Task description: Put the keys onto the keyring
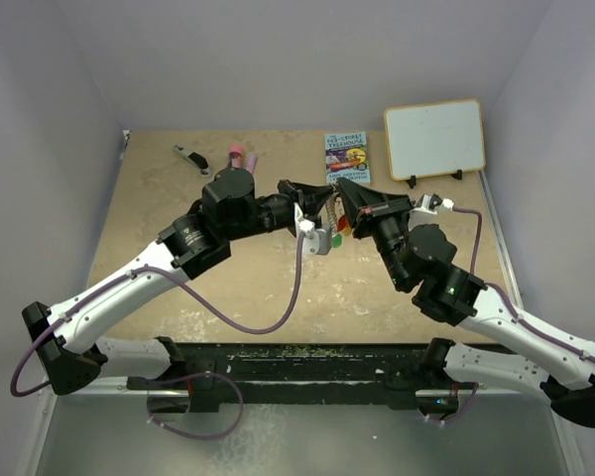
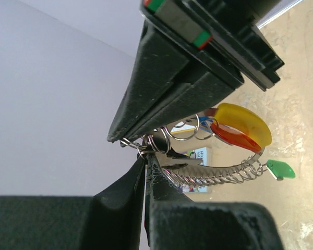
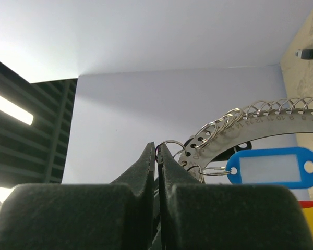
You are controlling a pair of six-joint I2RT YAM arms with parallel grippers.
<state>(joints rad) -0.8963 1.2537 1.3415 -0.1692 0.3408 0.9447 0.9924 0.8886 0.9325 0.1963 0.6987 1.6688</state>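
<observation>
Both grippers meet above the middle of the table and hold the keyring (image 1: 324,236) between them. In the left wrist view my left gripper (image 2: 145,155) is shut on small wire loops at the end of the keyring's silvery coiled band (image 2: 219,174). A yellow-orange piece (image 2: 246,125), a red key head (image 2: 232,137) and a green key head (image 2: 280,170) hang on it. In the right wrist view my right gripper (image 3: 157,148) is shut on a small split ring (image 3: 170,142) of the keyring's holed metal band (image 3: 261,127). A blue key tag (image 3: 274,167) hangs from the band.
At the back of the table lie a black-and-silver tool (image 1: 189,158), a pink object (image 1: 240,155), a book (image 1: 346,159) and a propped whiteboard (image 1: 434,139). White walls enclose the table on three sides.
</observation>
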